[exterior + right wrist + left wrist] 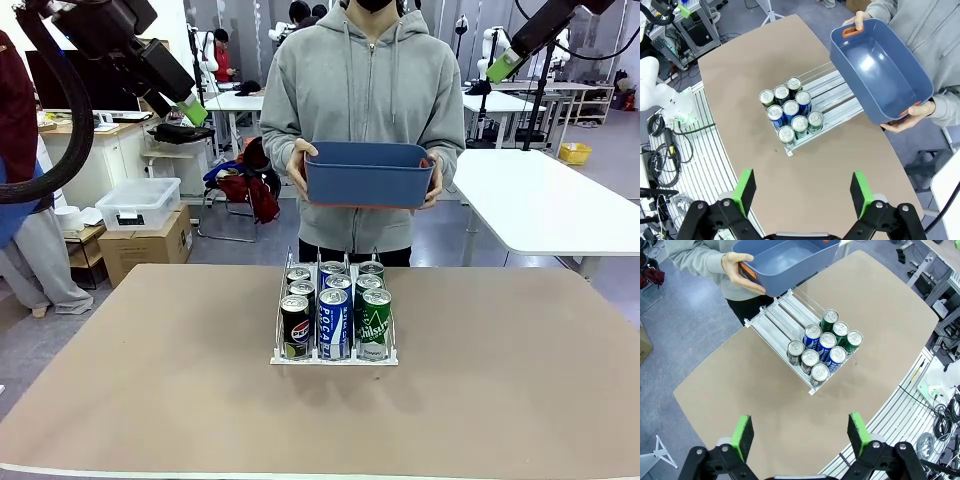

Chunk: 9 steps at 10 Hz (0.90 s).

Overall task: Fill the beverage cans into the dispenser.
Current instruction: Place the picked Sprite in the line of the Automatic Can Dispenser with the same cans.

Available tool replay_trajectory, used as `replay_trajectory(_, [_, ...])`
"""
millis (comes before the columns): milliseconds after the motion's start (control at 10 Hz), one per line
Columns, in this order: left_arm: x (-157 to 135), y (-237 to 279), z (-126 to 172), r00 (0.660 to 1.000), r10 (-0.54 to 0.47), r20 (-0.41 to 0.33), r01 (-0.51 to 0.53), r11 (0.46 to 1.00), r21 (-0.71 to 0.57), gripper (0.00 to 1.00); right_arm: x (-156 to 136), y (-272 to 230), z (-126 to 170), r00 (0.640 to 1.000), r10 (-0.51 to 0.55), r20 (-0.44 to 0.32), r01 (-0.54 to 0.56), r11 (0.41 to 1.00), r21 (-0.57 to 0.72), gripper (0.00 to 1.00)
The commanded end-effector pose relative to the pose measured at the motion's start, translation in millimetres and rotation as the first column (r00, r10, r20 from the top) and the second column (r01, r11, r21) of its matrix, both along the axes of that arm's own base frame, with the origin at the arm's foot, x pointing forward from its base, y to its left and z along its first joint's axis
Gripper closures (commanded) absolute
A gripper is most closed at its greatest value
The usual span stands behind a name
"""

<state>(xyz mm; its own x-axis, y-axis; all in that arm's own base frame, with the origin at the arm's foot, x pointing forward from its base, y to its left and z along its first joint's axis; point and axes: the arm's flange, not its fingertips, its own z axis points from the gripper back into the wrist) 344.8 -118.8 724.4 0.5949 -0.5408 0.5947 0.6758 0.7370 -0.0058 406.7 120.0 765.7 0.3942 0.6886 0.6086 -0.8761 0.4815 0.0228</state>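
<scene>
Low three-lane clear-railed dispenser rack point(334, 354) sits mid-table on the brown tabletop point(150, 400). Nine slim aluminium beverage cans point(826, 347) packed at its robot-side end: black, blue, green, three per lane. Left gripper point(800, 436) and right gripper point(802, 191) both raised above the table, jaws spread wide, nothing held. Person at far edge holds the blue plastic tub point(367, 173) with both hands.

Nine slim aluminium beverage cans point(822, 349) are standing ahead of the left claw point(800, 432): three black Pepsi-logo ones point(295, 326), three blue white-lettered ones point(333, 322), three green white-lettered ones point(375, 322). One clear-railed three-lane dispenser point(777, 322) is holding them. One blue plastic tub point(367, 174) is sitting in the person's two hands point(735, 271).
</scene>
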Motion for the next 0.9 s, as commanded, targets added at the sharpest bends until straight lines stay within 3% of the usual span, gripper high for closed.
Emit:
replay_trajectory(0, [0.6,2.2,-0.3,1.0,-0.009,-0.005,0.009,1.0,-0.012,0.0,-3.6,-0.8,-4.1,1.0,0.006,-0.005,-0.006,1.0,0.005,0.0])
replay_trajectory(800, [0.6,2.2,-0.3,1.0,-0.009,-0.005,0.009,1.0,-0.012,0.0,-3.6,-0.8,-4.1,1.0,0.006,-0.005,-0.006,1.0,0.005,0.0])
